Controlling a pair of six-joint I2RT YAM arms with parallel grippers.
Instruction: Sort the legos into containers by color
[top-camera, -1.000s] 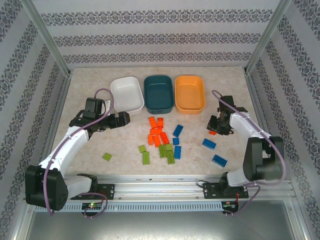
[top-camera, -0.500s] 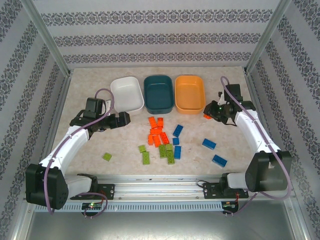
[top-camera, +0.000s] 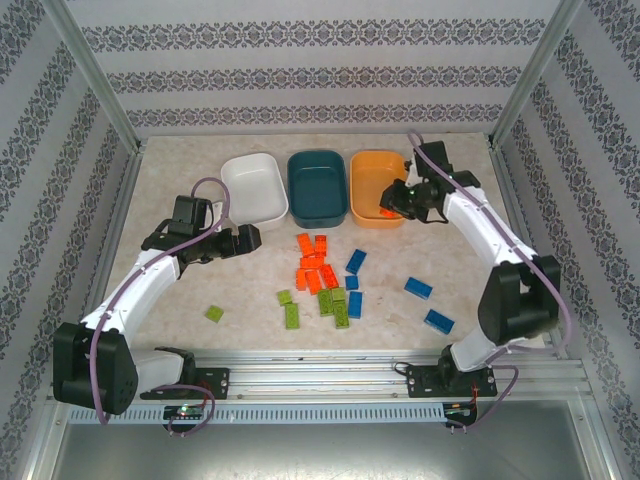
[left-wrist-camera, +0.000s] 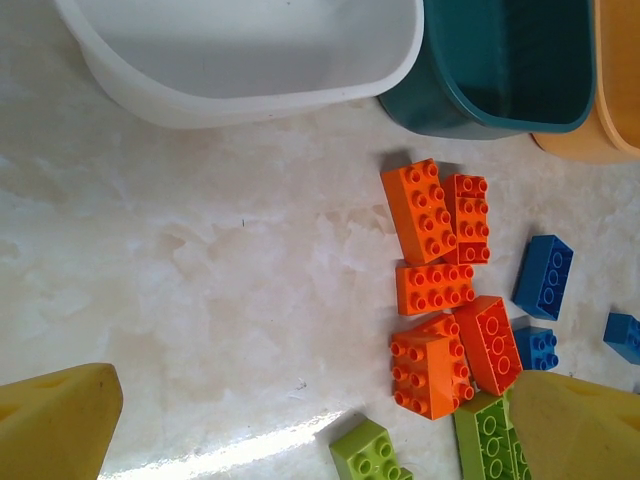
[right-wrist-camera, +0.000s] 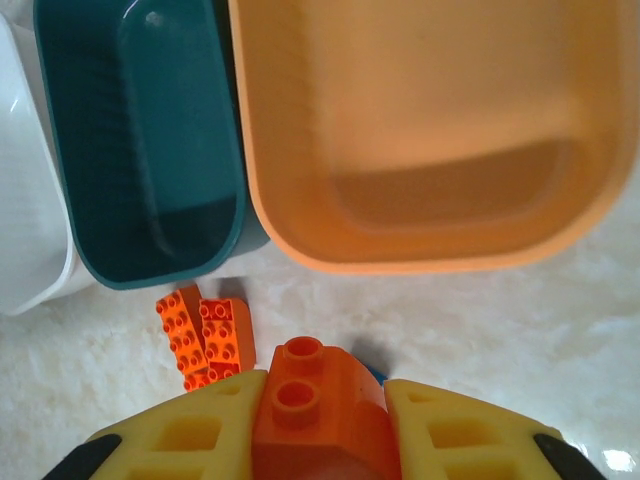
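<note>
No text, label, brand, number or sign can be read in any of the views.

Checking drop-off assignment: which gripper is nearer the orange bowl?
Right. The right gripper, shut on an orange lego, is at the orange bowl's near rim. The left gripper is open just in front of the white bowl, left of the teal bowl.
</note>
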